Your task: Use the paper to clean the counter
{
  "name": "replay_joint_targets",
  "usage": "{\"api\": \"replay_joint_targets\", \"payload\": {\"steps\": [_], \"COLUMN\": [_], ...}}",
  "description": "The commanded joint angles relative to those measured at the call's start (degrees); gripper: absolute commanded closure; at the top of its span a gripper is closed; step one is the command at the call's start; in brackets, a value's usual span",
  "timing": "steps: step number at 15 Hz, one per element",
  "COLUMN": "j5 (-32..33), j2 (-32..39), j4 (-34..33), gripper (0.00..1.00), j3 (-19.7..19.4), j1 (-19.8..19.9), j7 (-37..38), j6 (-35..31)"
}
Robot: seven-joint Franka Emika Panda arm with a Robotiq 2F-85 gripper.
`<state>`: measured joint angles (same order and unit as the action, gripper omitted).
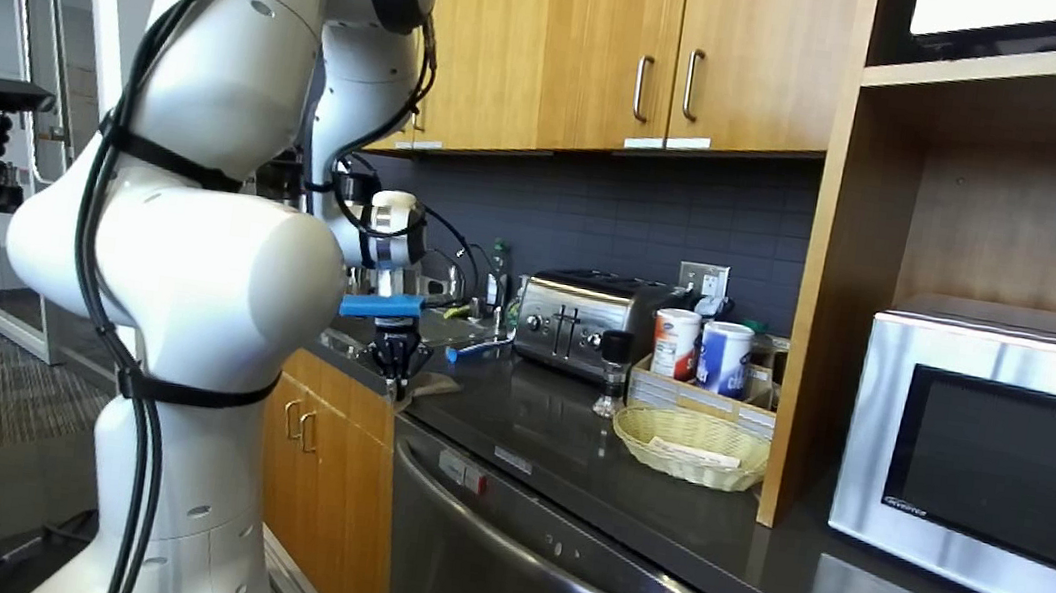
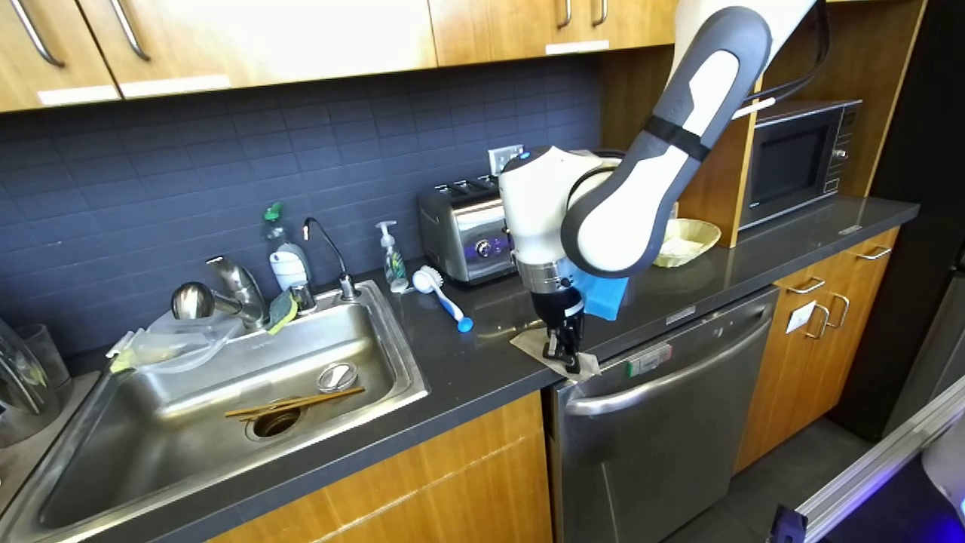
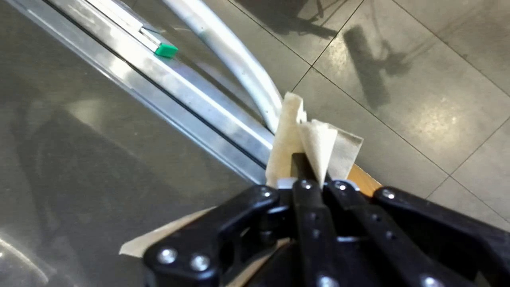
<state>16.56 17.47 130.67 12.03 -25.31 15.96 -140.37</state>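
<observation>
Pinching paper (image 3: 283, 155) in gripper (image 2: 569, 359) at counter (image 2: 467, 354) edge above dishwasher (image 2: 648, 452); probably bunched for firm hold, leaving a flap spread to wipe.

"What's the paper (image 2: 534, 345) like?"

"Thin, light tan, creased. It lies on the counter (image 2: 475, 358), at the front edge, one end reaching past it."

"Flat?"

"The part farther in looks nearly flat. In the wrist view the outer end is bunched into folds, one curled almost to a cone."

"And the counter?"

"Long, dark grey and smooth, glossy enough to show pale reflections. Its front edge runs straight in both exterior views."
</observation>
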Motion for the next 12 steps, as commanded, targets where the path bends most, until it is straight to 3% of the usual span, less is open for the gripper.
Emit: {"api": "replay_joint_targets", "payload": {"steps": [1, 12], "j5": [2.1, 1.7], "j2": [0.6, -1.5], "j4": [-0.7, -2.6], "gripper": [0.99, 0.99], "j3": [0.3, 0.5], "j1": [-1.1, -0.6], "j7": [2.1, 1.9], "j6": [0.8, 0.6]}}
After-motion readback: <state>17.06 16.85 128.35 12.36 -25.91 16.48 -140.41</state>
